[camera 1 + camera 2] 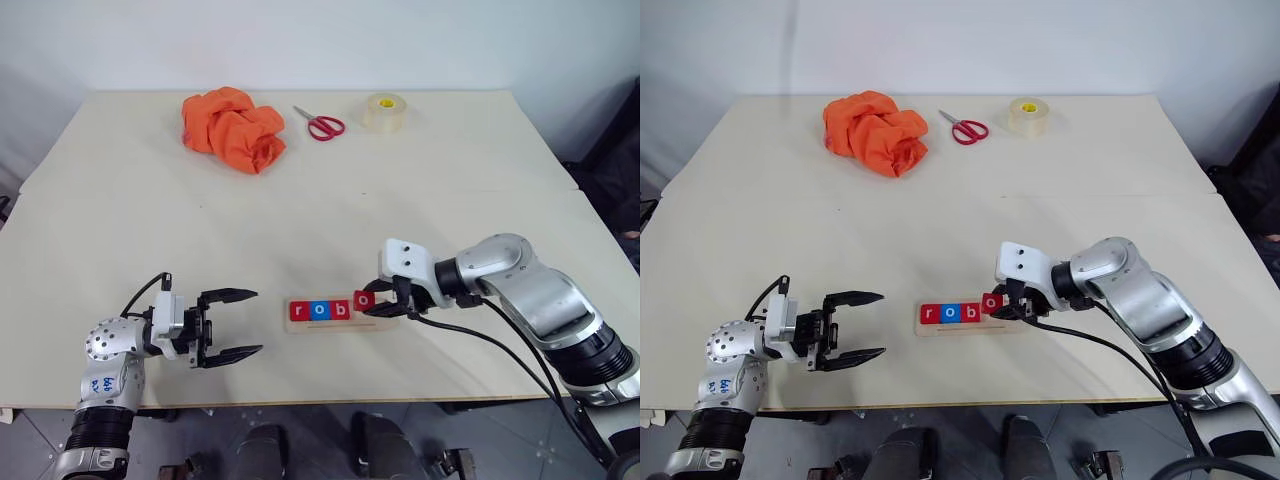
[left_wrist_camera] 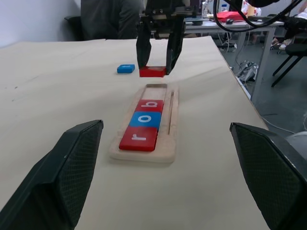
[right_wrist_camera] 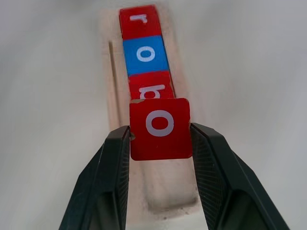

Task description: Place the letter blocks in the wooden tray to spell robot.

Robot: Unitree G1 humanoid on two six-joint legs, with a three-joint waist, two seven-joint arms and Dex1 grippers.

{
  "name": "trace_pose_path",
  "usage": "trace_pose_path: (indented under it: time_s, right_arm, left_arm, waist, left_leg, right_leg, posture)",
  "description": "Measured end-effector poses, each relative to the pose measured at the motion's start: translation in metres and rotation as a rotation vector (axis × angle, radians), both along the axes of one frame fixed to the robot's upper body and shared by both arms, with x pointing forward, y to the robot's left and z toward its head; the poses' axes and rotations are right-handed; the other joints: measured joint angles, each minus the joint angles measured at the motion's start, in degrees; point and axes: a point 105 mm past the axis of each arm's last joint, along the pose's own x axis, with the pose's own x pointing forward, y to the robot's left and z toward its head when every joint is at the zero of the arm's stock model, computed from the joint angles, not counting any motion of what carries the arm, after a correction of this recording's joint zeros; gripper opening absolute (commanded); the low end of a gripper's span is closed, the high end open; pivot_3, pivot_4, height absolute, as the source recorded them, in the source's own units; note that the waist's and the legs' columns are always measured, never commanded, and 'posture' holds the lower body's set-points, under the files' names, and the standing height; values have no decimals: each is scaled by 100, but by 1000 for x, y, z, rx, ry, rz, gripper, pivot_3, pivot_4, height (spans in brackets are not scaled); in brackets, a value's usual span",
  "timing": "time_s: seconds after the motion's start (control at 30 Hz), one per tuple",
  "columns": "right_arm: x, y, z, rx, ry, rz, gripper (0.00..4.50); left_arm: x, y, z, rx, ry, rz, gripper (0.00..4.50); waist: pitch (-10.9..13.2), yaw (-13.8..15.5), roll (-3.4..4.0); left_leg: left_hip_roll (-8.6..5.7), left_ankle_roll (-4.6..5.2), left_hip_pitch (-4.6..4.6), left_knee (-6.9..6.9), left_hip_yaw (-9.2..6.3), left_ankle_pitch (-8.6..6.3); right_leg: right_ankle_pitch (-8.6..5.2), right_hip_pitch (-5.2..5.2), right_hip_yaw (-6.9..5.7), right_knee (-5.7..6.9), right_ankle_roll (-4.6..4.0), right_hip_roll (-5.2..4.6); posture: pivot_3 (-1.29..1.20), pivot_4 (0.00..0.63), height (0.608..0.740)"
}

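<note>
Pale table (image 1: 150,230): orange cloth (image 1: 233,128), red scissors (image 1: 320,124), tape roll (image 1: 384,112) at top; wooden tray (image 1: 330,325) at lower centre; blue block (image 2: 125,68) beyond it

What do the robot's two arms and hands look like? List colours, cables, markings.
Both arms are silver-grey metal with ribbed black cuffs. The left hand has a white wrist block, black textured fingers, a looping black cable and blue scribbles on the forearm. The right hand has a white housing and trailing black cables.

Wooden tray (image 1: 330,326) lay near desk's (image 1: 300,220) front edge, holding red r (image 1: 298,311), blue o (image 1: 319,311), red b (image 1: 340,310). Right gripper (image 1: 374,303) gripped red o block (image 1: 365,299) above tray's right end. Left gripper (image 1: 234,324) hovered with fingers spread, left of tray. Orange cloth (image 1: 233,128), scissors (image 1: 320,123), tape roll (image 1: 384,112) sat along back edge.
</note>
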Motion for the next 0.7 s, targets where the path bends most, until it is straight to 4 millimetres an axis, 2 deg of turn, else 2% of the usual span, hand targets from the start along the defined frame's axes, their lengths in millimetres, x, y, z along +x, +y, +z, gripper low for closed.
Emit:
trace_pose_path:
  time_s: [0.17, 0.43, 0.7]
  right_arm:
    - [5, 0, -11, -50, -1, 8, 1457]
    - [8, 2, -16, -55, -4, 31, 1457]
    - [5, 6, -16, -48, 5, 69, 4139]
  left_arm:
    - [-1, 2, -1, 0, 2, 12, 4500]
    - [-7, 2, -3, -1, 5, 35, 4500]
    - [-8, 3, -6, -7, 16, 54, 4500]
  waist:
    - [0, -7, 0]
    - [0, -9, 0]
    - [0, -9, 0]
  left_leg:
    - [3, -1, 0, -2, 0, 0]
    - [4, -2, 2, -1, -1, 1]
    - [4, -2, 2, -2, -1, 1]
  right_leg:
    - [0, -2, -1, 1, 0, 5]
    - [0, -1, -1, 5, 0, 5]
    - [0, -1, -2, 5, 0, 4]
  posture:
    - [0, 150, 740]
    - [0, 150, 740]
    - [0, 150, 740]
